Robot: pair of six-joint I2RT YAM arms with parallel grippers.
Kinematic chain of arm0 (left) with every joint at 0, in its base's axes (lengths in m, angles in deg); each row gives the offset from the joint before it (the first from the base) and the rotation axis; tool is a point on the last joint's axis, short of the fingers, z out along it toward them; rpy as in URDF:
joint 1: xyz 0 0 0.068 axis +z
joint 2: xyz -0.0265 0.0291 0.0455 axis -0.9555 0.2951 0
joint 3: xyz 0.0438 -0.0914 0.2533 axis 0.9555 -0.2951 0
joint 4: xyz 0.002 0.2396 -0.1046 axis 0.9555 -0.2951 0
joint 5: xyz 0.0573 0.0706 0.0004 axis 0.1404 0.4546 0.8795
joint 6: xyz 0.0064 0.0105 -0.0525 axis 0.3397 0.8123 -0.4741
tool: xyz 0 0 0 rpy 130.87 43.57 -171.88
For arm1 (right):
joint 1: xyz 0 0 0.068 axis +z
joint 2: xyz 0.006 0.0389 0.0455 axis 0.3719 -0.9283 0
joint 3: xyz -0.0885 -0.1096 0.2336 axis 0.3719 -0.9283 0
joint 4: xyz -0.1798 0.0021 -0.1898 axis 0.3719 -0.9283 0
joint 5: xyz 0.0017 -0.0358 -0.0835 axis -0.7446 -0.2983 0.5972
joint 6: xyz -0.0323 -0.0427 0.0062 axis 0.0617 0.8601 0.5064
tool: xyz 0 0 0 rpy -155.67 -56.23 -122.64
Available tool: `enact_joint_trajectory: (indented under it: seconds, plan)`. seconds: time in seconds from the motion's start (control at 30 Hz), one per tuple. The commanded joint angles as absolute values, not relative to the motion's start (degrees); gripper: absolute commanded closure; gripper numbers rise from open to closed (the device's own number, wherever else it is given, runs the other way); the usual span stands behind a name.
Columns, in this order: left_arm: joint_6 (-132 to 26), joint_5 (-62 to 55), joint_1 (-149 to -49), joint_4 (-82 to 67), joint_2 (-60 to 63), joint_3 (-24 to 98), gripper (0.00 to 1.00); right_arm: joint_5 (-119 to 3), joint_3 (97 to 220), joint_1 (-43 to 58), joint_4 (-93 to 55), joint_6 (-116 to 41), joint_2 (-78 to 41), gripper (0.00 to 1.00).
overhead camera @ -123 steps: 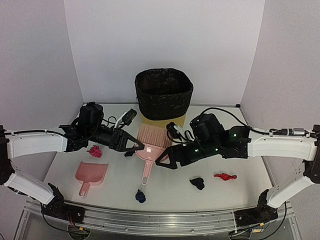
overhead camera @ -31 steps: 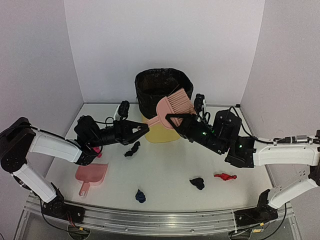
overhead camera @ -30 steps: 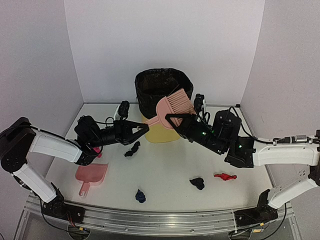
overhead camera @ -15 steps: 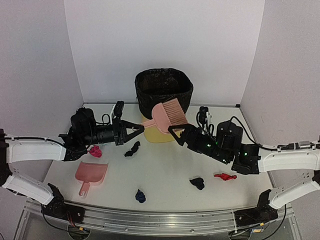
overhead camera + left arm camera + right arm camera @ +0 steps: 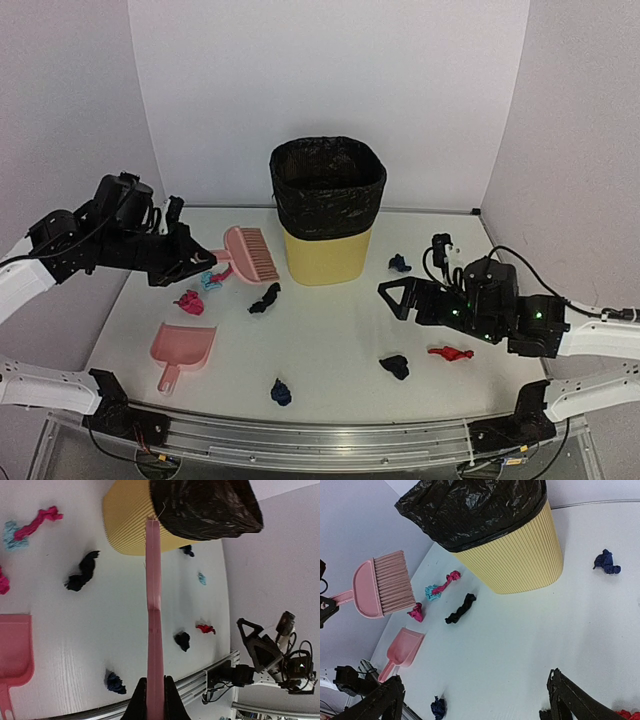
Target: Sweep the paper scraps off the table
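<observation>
My left gripper [image 5: 207, 262] is shut on the handle of the pink brush [image 5: 251, 252], which hangs over the table [image 5: 330, 330] left of the bin. In the left wrist view the handle [image 5: 154, 605] runs straight up from between my shut fingers [image 5: 155, 702]. My right gripper [image 5: 397, 297] stands open and holds nothing, right of the bin; its fingers [image 5: 385, 702] spread wide. Paper scraps lie scattered: pink [image 5: 188, 302], light blue with pink [image 5: 212, 279], black [image 5: 265, 297], navy [image 5: 281, 392], black [image 5: 395, 366], red [image 5: 451, 352], navy [image 5: 399, 263].
A yellow bin [image 5: 327, 210] lined with a black bag stands at the middle back. A pink dustpan [image 5: 183, 350] lies at the front left. White walls close in the sides and back, and a metal rail [image 5: 320, 440] runs along the front edge.
The right gripper opened, let go of the brush head and drew back to the right and down. The left arm carried the brush by its handle to the left of the bin.
</observation>
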State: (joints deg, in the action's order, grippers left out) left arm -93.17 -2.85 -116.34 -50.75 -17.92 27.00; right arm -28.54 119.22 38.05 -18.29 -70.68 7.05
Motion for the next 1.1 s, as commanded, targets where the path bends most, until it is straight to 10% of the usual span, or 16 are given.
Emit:
enact_joint_trajectory:
  seconds: [0.0,0.6,1.07]
  plan:
    - [-98.03,12.49,-116.33,-79.35,-13.92,36.63,1.00,-28.11,119.68,38.25,-24.96,-68.08,7.58,0.03]
    - [-78.37,42.14,-103.39,-91.39,11.84,47.70,1.00,-30.62,123.53,38.24,-30.95,-64.20,4.27,0.02]
    - [-63.41,23.77,-102.24,-80.75,16.58,43.88,1.00,-27.51,120.05,38.25,-30.95,-65.45,8.23,0.02]
